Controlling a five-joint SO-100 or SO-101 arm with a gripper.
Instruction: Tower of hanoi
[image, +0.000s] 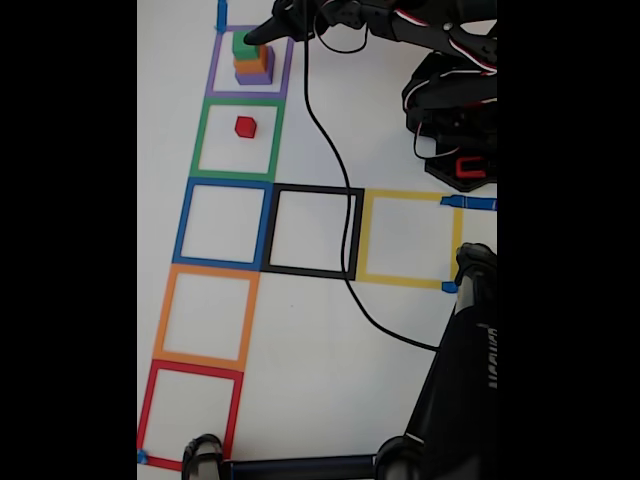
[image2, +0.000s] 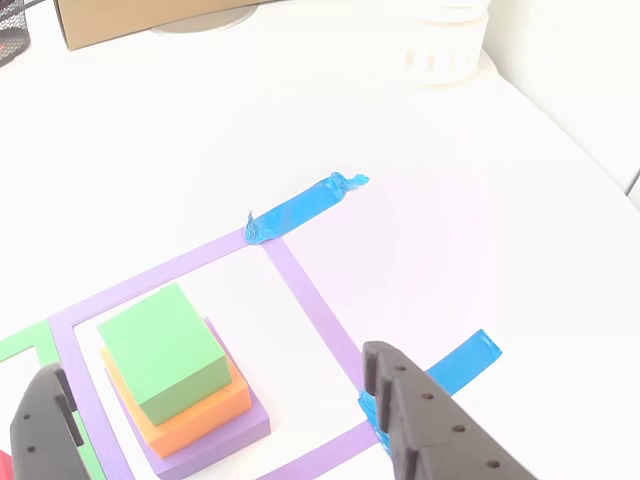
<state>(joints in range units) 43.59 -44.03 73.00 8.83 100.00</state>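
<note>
Green cube (image2: 160, 350) topped your stack at the table's (image: 300, 380) far-left corner.
Your arm reached across; gripper (image2: 225, 420) hung wide apart astride it, holding nothing.

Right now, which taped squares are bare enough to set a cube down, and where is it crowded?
Free: the blue square, orange square, red square and yellow square. The black square is bare except for a cable along its right side. Crowded: the purple square holds the green cube, orange cube and purple cube stacked, with the pincer astride. The green square holds the red cube.
</note>
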